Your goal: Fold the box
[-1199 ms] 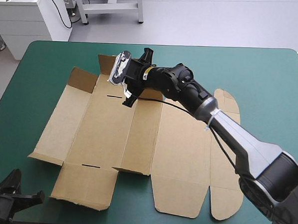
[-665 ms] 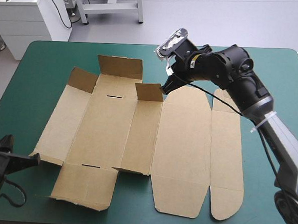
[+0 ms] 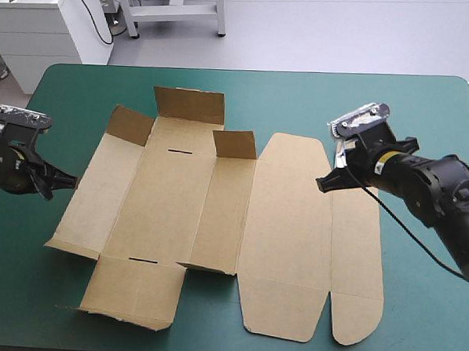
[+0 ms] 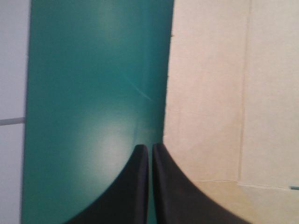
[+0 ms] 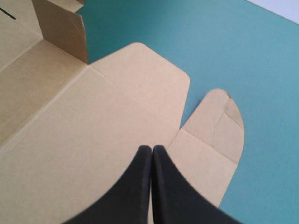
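Observation:
The brown box (image 3: 217, 214) lies spread out on the teal-green cover, mostly flat. Three small flaps at its far side stand up, the tallest (image 3: 189, 104) at the far edge. My left gripper (image 3: 67, 182) hovers at the box's left edge, fingers shut on nothing. In the left wrist view the shut tips (image 4: 150, 147) sit just beside that edge of the box (image 4: 219, 93). My right gripper (image 3: 322, 184) is over the box's right part, shut and empty. In the right wrist view its tips (image 5: 152, 148) point over the wide panel (image 5: 84, 135), with a raised flap (image 5: 60, 28) ahead.
Two rounded flaps (image 5: 219, 126) lie flat at the box's far right corner. The table's left edge (image 4: 28, 93) runs close behind the left gripper, floor beyond it. A broad strip of teal-green cover (image 3: 434, 123) separates the box from the table's right edge.
The right arm drew back from the raised far flaps to the box's right side. The left arm came from the table's near left corner to the box's left edge.

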`<state>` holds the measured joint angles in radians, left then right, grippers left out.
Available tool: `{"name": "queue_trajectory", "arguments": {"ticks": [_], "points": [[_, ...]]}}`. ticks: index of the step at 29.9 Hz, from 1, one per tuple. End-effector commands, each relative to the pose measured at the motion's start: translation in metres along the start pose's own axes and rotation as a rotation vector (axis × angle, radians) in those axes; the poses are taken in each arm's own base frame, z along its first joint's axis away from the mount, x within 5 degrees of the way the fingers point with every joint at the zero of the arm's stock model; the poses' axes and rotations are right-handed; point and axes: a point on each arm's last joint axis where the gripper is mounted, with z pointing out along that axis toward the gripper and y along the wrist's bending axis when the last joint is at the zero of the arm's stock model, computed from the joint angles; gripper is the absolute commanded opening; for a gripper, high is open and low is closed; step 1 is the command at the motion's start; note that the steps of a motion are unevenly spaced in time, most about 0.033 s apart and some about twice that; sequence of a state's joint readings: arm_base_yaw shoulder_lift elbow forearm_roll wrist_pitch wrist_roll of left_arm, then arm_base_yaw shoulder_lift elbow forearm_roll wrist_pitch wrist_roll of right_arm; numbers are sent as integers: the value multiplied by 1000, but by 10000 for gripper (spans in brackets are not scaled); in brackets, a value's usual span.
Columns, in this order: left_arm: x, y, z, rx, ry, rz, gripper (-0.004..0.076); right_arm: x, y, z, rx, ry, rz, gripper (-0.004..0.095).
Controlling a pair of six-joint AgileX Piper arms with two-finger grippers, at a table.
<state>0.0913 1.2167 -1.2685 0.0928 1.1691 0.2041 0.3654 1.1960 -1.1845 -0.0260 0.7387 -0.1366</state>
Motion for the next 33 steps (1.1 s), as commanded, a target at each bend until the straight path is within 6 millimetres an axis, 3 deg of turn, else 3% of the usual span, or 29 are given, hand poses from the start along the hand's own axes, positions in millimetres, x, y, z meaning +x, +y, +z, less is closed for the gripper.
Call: {"name": "queue_trajectory", "arguments": {"ticks": [1, 4, 10, 15, 23, 27, 30, 33], "points": [[-14, 13, 4, 177, -16, -47, 16, 14, -6, -22, 31, -104, 72, -21], [-16, 27, 28, 324, 39, -116, 17, 39, -7, -28, 43, -82, 120, -21], [-13, 59, 85, 392, 157, -228, 17, 85, -1, -45, 50, -56, 203, -21], [-12, 65, 127, 452, 246, -272, 16, 113, 6, -59, 48, -45, 229, -21], [-10, 66, 136, 450, 284, -277, 22, 139, 13, -73, 46, -43, 256, -21], [-12, 64, 135, 472, 270, -290, 153, 146, 14, -75, 47, -26, 254, -21], [-12, 64, 137, 472, 276, -303, 352, 151, 15, -73, 46, -14, 273, -21], [-11, 63, 139, 472, 291, -334, 459, 153, 16, -74, 45, -5, 280, -21]]}}
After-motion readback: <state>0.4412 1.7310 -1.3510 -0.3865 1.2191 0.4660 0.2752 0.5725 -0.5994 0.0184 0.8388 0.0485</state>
